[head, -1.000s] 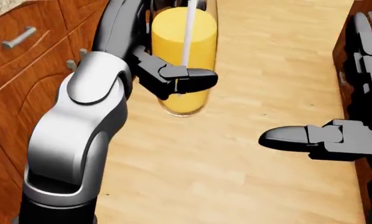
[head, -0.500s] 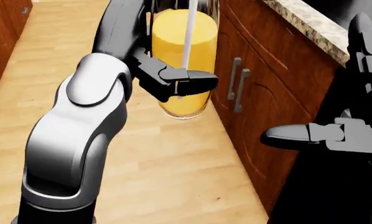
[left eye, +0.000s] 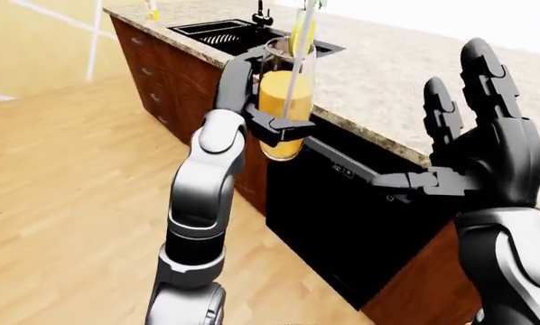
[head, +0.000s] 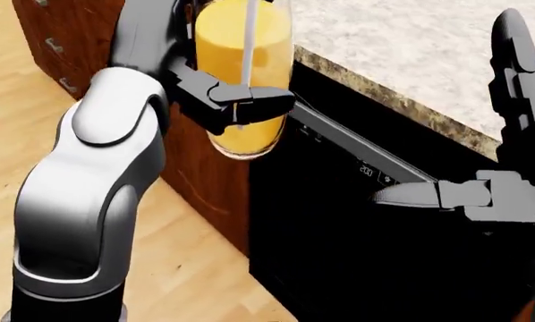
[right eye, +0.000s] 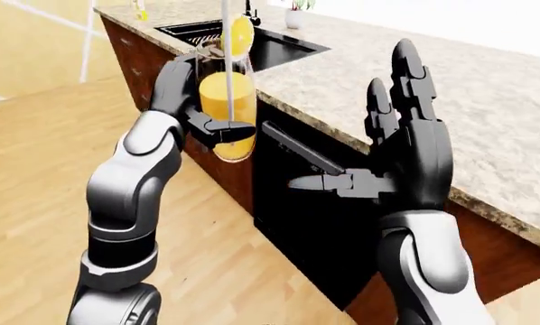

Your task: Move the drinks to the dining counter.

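— Where is the drink?
— In my left hand [left eye: 274, 125], fingers clamped round the glass [left eye: 284, 101] of juice, held upright so nothing spills.
— And your right hand [right eye: 406, 159]?
— Empty, its 3 fingers spread, beside the counter [right eye: 487, 115].

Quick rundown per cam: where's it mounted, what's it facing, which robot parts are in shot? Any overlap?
Left-eye view: on the head, facing the granite counter, sink and black appliance; both arms show.
Right-eye view: its pair, nearly the same scene; right hand open, empty.
Head view: on the head, angled down and closer; left hand gripping the juice glass.
Shared: all three show the glass with its straw, both hands, the counter edge.
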{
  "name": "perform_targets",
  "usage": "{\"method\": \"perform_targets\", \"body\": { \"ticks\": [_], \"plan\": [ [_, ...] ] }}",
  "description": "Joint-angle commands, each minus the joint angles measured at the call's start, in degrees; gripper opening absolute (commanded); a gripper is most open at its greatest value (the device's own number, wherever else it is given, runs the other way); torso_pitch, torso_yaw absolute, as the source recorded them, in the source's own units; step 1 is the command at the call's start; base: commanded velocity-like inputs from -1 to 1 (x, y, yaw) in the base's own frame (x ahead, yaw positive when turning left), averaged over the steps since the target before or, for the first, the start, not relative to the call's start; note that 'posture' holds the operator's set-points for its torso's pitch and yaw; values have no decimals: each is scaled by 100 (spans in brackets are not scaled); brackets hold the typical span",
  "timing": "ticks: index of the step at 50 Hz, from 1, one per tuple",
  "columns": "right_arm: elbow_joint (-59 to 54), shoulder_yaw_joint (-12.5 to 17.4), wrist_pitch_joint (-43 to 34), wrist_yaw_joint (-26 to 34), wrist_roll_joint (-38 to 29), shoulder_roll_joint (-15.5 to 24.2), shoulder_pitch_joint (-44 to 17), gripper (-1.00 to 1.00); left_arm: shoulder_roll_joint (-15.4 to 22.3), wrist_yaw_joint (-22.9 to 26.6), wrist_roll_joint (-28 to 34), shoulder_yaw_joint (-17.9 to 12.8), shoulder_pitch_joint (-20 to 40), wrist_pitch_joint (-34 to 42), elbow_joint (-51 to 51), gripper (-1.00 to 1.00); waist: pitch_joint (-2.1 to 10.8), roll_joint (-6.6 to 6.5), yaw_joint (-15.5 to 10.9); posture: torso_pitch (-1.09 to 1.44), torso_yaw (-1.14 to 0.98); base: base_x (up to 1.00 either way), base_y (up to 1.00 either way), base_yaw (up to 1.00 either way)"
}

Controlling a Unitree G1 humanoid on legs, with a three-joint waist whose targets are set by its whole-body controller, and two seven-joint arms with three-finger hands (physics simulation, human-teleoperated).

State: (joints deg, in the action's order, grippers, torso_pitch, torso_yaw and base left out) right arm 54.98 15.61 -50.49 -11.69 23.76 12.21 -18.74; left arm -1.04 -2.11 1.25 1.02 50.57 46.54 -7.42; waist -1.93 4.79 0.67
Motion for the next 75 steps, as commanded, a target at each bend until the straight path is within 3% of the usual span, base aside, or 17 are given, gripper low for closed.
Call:
{"method": "perform_targets", "body": {
  "ticks": [1,4,12,15,16,21,27,33,39,43,45,52,57,61,65,71,75],
  "plan": [
    [121,36,123,-19,-27,27,-110,100,8,15,-45,14,212,-205,-245,-100,105,49,1,0,0,-12,0,-100],
    [111,37,143,-8,-34,26,-98,100,7,13,-44,15,206,-205,-248,-100,198,-75,103,0,0,-11,0,-100],
    [175,54,90,-25,-2,26,-97,100,10,12,-47,15,202,-113,-356,-100,-17,-511,-18,0,0,-11,0,-100],
    [194,63,54,-51,4,38,-129,100,12,11,-44,15,209,-82,-381,-100,129,-1089,-82,0,0,-12,0,-100],
    [193,69,56,-60,6,39,-142,100,14,11,-46,11,223,-63,-392,-100,-39,-711,-120,0,0,-10,0,-100],
    [176,29,106,-89,-147,94,-212,100,63,35,-52,-18,310,5,-399,-100,61,-646,-56,0,0,-1,0,-11],
    [140,25,60,-83,-209,125,-284,100,99,41,-56,-37,370,83,-431,-100,-3,-95,-196,0,0,0,0,0],
    [218,185,-96,-124,76,66,-333,100,122,34,-64,-46,382,99,-442,-100,148,-220,-128,0,0,0,0,-6],
    [225,210,-74,-194,257,132,-309,100,122,26,-66,-41,402,143,-472,-100,50,-453,-61,0,0,0,0,-98],
    [221,206,-71,-250,306,185,-335,100,143,34,-67,-54,442,166,-468,-100,72,-988,-153,0,0,0,0,-100],
    [219,127,-16,-278,160,265,-338,100,157,38,-72,-63,468,196,-477,-100,-93,-793,-222,0,0,0,0,-32],
    [218,54,-302,-258,26,297,-564,100,295,63,-239,-217,715,359,-391,-100,61,-230,-187,0,0,0,0,0],
    [250,93,-425,-259,41,298,-686,100,400,2,-382,-241,1055,593,-368,-100,-44,-347,-140,0,0,18,0,0],
    [284,187,-592,-302,170,361,-853,100,455,-6,-420,-249,1208,631,-281,-100,-40,-725,-113,0,0,36,0,0],
    [287,281,-769,-425,378,462,-1089,100,523,15,-430,-261,1374,704,-204,-100,-102,-666,-125,0,0,45,0,0],
    [239,268,-742,-533,505,560,-1156,100,554,21,-446,-267,1472,755,-190,-100,-64,-380,-213,0,0,52,0,0],
    [212,258,-707,-588,565,584,-1160,100,557,20,-450,-262,1491,805,-234,-100,2,160,-257,0,0,54,0,0]
  ]
}}
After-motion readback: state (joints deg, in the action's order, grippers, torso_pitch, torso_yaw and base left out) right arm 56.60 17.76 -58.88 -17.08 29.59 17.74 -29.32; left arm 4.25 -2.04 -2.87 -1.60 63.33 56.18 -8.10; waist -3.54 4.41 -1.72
